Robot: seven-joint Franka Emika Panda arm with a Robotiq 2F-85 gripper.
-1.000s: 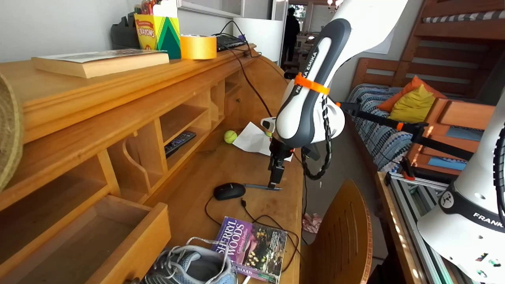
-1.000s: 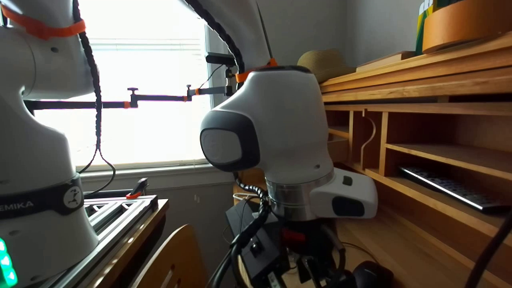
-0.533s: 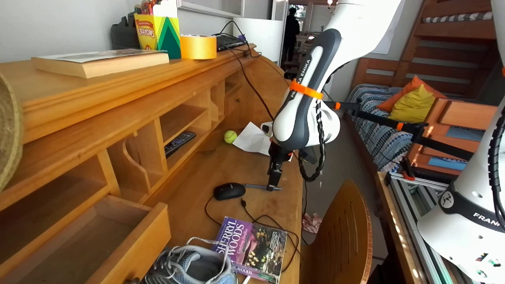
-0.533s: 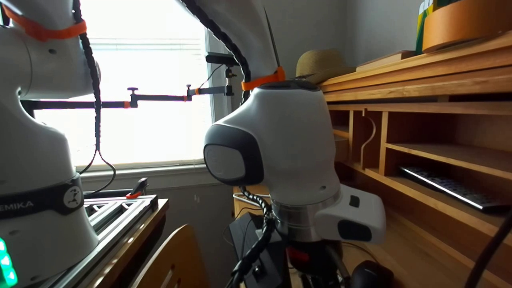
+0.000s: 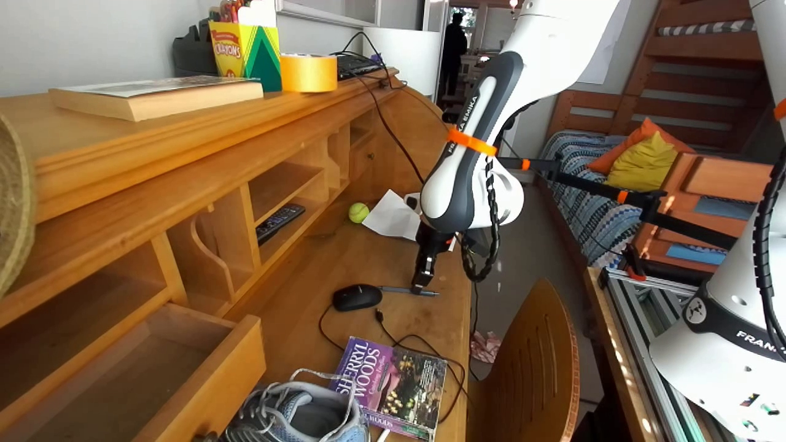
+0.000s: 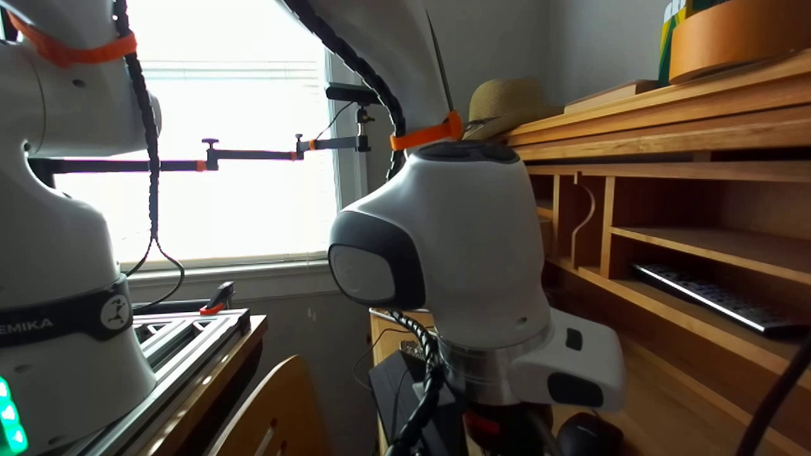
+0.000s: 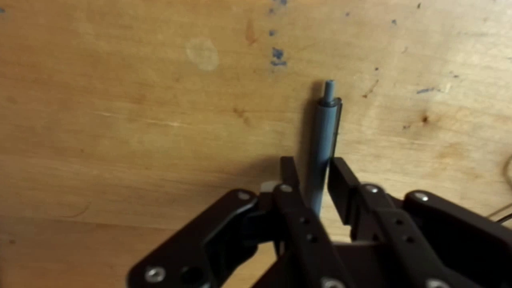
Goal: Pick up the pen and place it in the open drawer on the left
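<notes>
The pen [image 7: 325, 124], slim and blue-grey, lies flat on the desktop and runs down between my fingers in the wrist view. Both jaws stand close around it, only a narrow gap apart. My right finger [image 7: 342, 176] looks to be against or just beside the pen, while some space shows on the left side. In an exterior view the gripper [image 5: 419, 289] is down at the desk over the pen [image 5: 396, 289]. The open drawer [image 5: 212, 374], pale wood inside, sticks out at the lower left there. In the other exterior view the pen and fingertips are out of sight.
A black mouse [image 5: 356, 297] sits at the pen's far end from the desk edge. Toward the drawer lie a cable [image 5: 424, 339], a purple book [image 5: 399, 387] and a shoe [image 5: 301, 411]. A chair [image 5: 531, 374] stands by the desk edge. Cubbyholes [image 5: 285, 184] rise behind.
The arm has come down, and the gripper has shifted slightly down in an exterior view. Its fingers have drawn closer together around the pen, which has not moved.
</notes>
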